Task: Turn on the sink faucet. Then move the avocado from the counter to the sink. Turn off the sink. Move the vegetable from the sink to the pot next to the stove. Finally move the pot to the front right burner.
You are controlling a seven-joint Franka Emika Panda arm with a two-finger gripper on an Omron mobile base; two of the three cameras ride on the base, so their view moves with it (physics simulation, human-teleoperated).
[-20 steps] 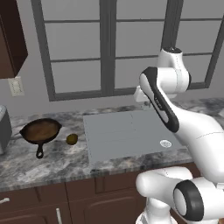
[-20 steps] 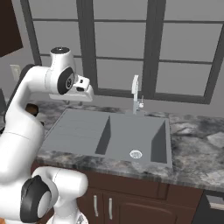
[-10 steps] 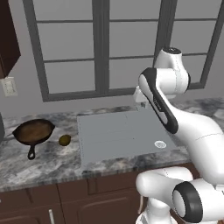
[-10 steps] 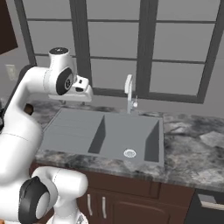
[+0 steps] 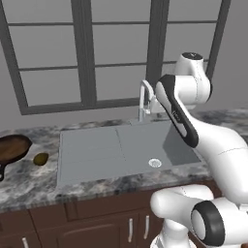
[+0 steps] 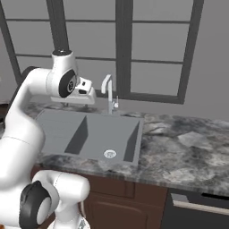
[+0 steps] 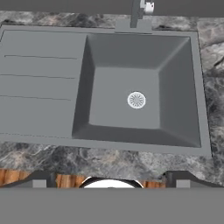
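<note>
no readable text, labels or signs

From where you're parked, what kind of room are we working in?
A home kitchen, by the look of it: a grey sink with a faucet set in a granite counter, a skillet and avocado beside it.

A grey wall (image 6: 210, 53) holds a large window (image 5: 111, 53) with dark frames. Below runs a speckled stone worktop (image 6: 188, 152) over dark wooden cabinets (image 5: 72, 227) with pale handles. The light is soft and even.
</note>
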